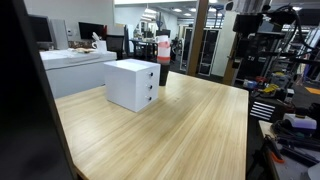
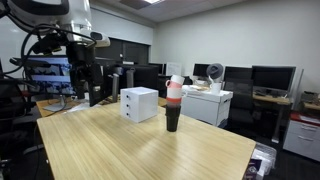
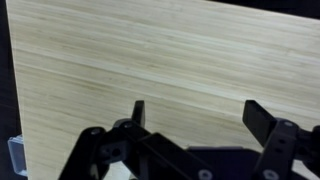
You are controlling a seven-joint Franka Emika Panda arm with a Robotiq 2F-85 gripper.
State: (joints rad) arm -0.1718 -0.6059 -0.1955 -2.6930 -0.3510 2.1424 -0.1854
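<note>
Pale, smooth wood-grain table [image 3: 150,60], smooth white plastic-looking drawer box [image 1: 132,84], matt black fingers [image 3: 258,118].

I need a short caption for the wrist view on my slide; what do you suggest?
Wrist camera: jaws wide open over the light wooden table.

Most of the table [image 2: 150,150] is bare wood, so there's plenty of room to sweep across it. Only things in the way are the white drawer box [image 2: 139,104] and the stack of cups near it, parked together toward one end.
</note>
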